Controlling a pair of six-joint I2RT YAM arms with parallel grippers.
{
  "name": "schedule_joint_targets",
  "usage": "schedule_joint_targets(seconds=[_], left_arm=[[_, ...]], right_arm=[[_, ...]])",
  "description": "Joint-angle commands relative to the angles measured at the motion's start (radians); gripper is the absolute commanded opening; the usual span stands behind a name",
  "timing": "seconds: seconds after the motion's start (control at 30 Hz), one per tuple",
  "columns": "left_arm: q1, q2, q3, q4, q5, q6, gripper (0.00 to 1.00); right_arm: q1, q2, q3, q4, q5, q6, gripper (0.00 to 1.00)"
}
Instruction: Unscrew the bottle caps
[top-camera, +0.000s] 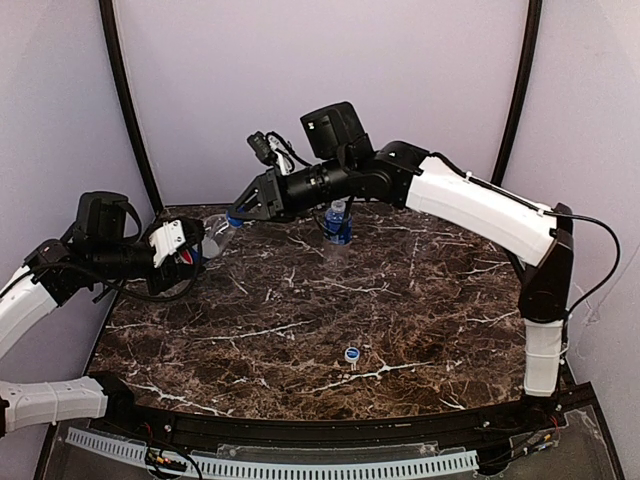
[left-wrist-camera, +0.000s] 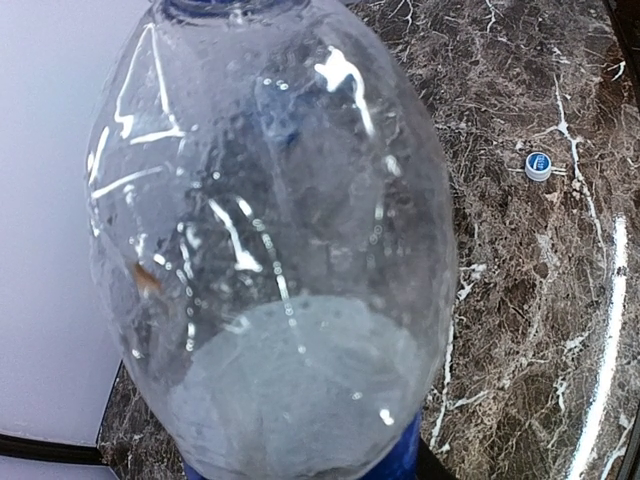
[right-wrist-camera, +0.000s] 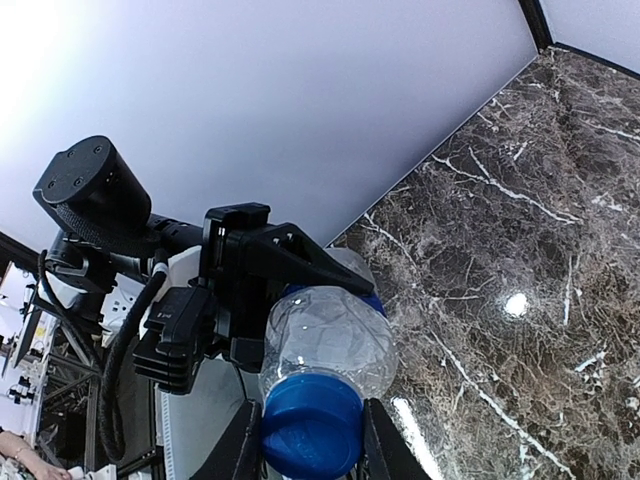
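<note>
A dark marble desk (top-camera: 430, 300) sits under lilac walls (top-camera: 400, 80). My left claw (top-camera: 195, 248) is clamped round the bottle (top-camera: 216, 234), holding it tilted clear of the desk. Its neck points at my right claw (top-camera: 240, 213), whose fingers (right-wrist-camera: 240, 450) are pinched narrow on the blue cap (right-wrist-camera: 312, 425). To the right of that bottle a labelled bottle (top-camera: 338, 222) stands upright on the desk. I cannot tell whether it is capped. A loose cap (top-camera: 352, 354) lies well apart from the held bottle, nearer me and to its right.
</note>
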Motion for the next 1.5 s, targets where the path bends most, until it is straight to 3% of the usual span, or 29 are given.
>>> schedule_joint_targets(seconds=[0.0, 0.1, 0.17, 0.23, 0.33, 0.43, 0.5, 0.6, 0.7, 0.87, 0.97, 1.03, 1.1, 1.13, 1.23, 1.37, 1.47], left_arm=[[-0.013, -0.010, -0.013, 0.040, -0.003, 0.008, 0.36], [-0.013, -0.009, -0.012, 0.044, -0.002, 0.001, 0.37], [-0.014, -0.007, -0.005, 0.042, 0.004, -0.023, 0.36], [-0.014, -0.003, 0.012, 0.009, 0.048, -0.045, 0.36], [-0.012, 0.007, 0.049, -0.098, 0.249, -0.019, 0.36], [-0.014, 0.023, 0.087, -0.260, 0.402, 0.045, 0.36], [-0.015, 0.032, 0.096, -0.307, 0.460, 0.055, 0.34], [-0.015, 0.036, 0.102, -0.322, 0.470, 0.058, 0.30], [-0.016, 0.051, 0.121, -0.329, 0.473, 0.058, 0.30], [-0.016, 0.057, 0.118, -0.312, 0.489, 0.044, 0.30], [-0.015, 0.051, 0.112, -0.320, 0.485, 0.051, 0.31], [-0.016, 0.044, 0.103, -0.316, 0.479, 0.056, 0.31], [-0.015, 0.034, 0.090, -0.298, 0.457, 0.048, 0.31], [-0.015, 0.030, 0.083, -0.275, 0.446, 0.033, 0.31], [-0.015, 0.013, 0.066, -0.208, 0.350, -0.018, 0.31], [-0.015, -0.014, 0.024, -0.052, 0.228, -0.049, 0.31], [-0.018, -0.052, -0.036, 0.089, 0.096, -0.057, 0.30]], right_arm=[[-0.005, 0.030, 0.021, -0.006, -0.039, 0.010, 0.22], [-0.005, 0.046, 0.049, -0.034, -0.085, -0.021, 0.00], [0.003, 0.060, 0.093, -0.075, -0.164, -0.132, 0.00], [0.037, 0.041, 0.105, -0.135, -0.232, -0.373, 0.00], [0.128, -0.097, -0.096, -0.119, -0.225, -0.777, 0.00], [0.182, -0.234, -0.334, 0.023, -0.173, -1.042, 0.00], [0.207, -0.272, -0.383, 0.030, -0.102, -1.185, 0.00], [0.224, -0.248, -0.303, -0.105, -0.011, -1.374, 0.00], [0.265, -0.230, -0.277, -0.164, 0.177, -1.547, 0.00], [0.280, -0.245, -0.299, -0.134, 0.399, -1.754, 0.00], [0.281, -0.291, -0.378, -0.017, 0.475, -1.829, 0.00], [0.281, -0.321, -0.419, 0.055, 0.475, -1.828, 0.05], [0.280, -0.346, -0.433, 0.107, 0.449, -1.757, 0.53], [0.279, -0.359, -0.439, 0.129, 0.438, -1.709, 0.69], [0.274, -0.420, -0.483, 0.268, 0.435, -1.514, 0.97], [0.211, -0.479, -0.483, 0.332, 0.384, -1.096, 0.99], [0.161, -0.432, -0.407, 0.298, 0.477, -0.698, 0.97]])
